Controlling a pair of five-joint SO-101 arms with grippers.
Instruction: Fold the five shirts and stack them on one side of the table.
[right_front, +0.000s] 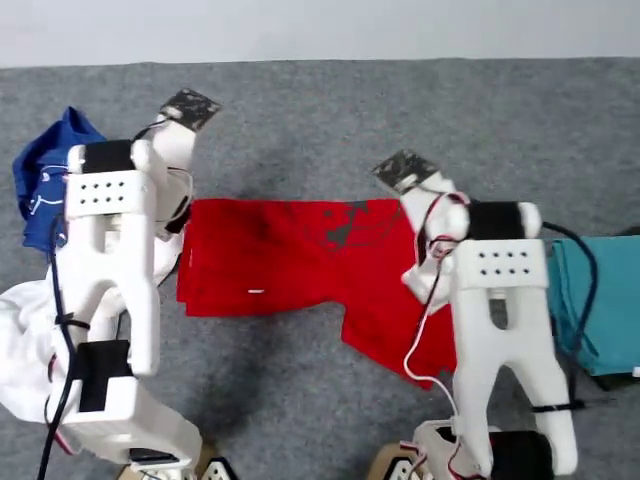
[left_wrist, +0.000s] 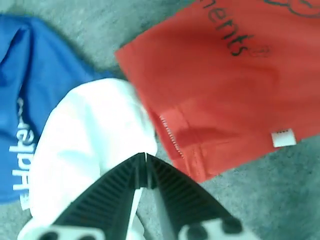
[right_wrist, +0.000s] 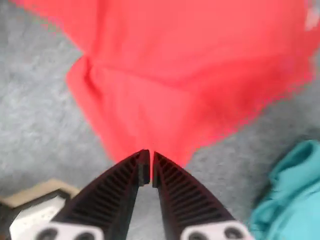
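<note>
From the high view, the red shirt (right_front: 280, 260) lay part-folded and flat in the middle of the grey felt table (right_front: 400, 110). A blue shirt (right_front: 45, 180) and a rumpled white shirt (right_front: 25, 340) lay just beside its left end, and a teal shirt (right_front: 590, 300) lay near its right end. A pale wall (right_front: 300, 25) ran beyond the table's far edge.

The left wrist view came closer. The left gripper (left_wrist: 146, 159) had its fingers pressed together with nothing between them, over the white shirt's edge, just beside the red shirt's stitched hem and small white tag (left_wrist: 284, 137).

In the right wrist view, the right gripper (right_wrist: 150, 156) had its fingers closed to a thin slit, tips at the red shirt's loose lower corner. I could not tell whether cloth was pinched.
</note>
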